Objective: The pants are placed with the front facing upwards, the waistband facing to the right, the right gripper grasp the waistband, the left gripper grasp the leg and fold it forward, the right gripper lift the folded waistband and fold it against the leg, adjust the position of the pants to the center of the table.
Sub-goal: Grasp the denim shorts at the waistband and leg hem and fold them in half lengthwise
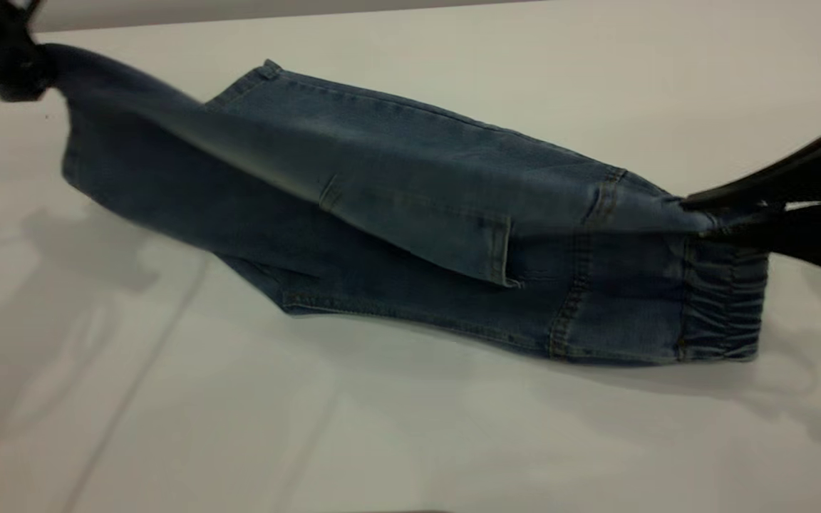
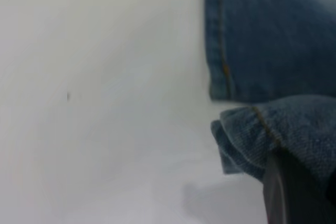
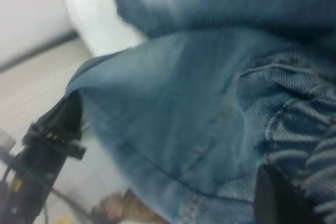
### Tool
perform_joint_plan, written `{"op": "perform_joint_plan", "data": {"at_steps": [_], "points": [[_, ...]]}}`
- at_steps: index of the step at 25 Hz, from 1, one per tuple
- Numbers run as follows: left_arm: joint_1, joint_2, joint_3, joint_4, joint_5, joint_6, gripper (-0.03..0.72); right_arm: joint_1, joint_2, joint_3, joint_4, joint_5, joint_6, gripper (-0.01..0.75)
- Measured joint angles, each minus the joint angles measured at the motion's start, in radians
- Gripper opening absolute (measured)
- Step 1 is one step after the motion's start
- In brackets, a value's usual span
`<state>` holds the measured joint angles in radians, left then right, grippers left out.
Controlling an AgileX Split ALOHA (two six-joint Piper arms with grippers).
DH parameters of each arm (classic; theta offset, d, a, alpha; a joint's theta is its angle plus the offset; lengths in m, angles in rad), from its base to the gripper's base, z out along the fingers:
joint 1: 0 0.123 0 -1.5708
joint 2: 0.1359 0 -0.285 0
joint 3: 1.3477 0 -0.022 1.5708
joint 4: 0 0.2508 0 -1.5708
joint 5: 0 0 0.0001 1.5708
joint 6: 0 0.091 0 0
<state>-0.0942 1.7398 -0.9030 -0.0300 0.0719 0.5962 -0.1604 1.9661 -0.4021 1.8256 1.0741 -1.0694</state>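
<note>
Right black angular claw [image 1: 703,217] is pinching the puckered elastic waistband [image 1: 720,303] near the white desk's [image 1: 410,442] right edge; left black claw [image 1: 33,68] is gripping a leg, stretching the blue denim pants [image 1: 396,206] lengthwise between them.

pants [image 1: 410,214] above table [image 1: 382,442], waistband [image 1: 720,306] rightward

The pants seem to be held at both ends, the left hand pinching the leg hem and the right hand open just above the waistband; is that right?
Not quite: the right hand is shut on the waistband, as the exterior view shows. The left hand does grip the leg hem of the pants.
</note>
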Motion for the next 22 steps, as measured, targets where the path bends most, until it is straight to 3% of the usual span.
{"op": "perform_joint_plan", "data": {"at_steps": [5, 11, 14, 18, 22], "points": [[-0.016, 0.177, -0.161, 0.0, -0.002, -0.042, 0.048, 0.0, 0.039, -0.085, -0.001, -0.096, 0.101, 0.041], [-0.055, 0.315, -0.307, 0.0, -0.022, -0.071, 0.067, 0.0, 0.052, -0.158, -0.003, -0.118, 0.16, 0.05], [-0.077, 0.358, -0.364, 0.0, -0.044, -0.087, 0.111, 0.0, 0.057, -0.173, -0.004, -0.129, 0.177, 0.068], [-0.096, 0.379, -0.408, 0.0, -0.058, -0.159, 0.234, -0.001, 0.057, -0.179, -0.005, -0.137, 0.196, 0.155], [-0.096, 0.379, -0.414, 0.0, -0.072, -0.252, 0.377, -0.001, 0.057, -0.182, -0.005, -0.119, 0.2, 0.327]]}}
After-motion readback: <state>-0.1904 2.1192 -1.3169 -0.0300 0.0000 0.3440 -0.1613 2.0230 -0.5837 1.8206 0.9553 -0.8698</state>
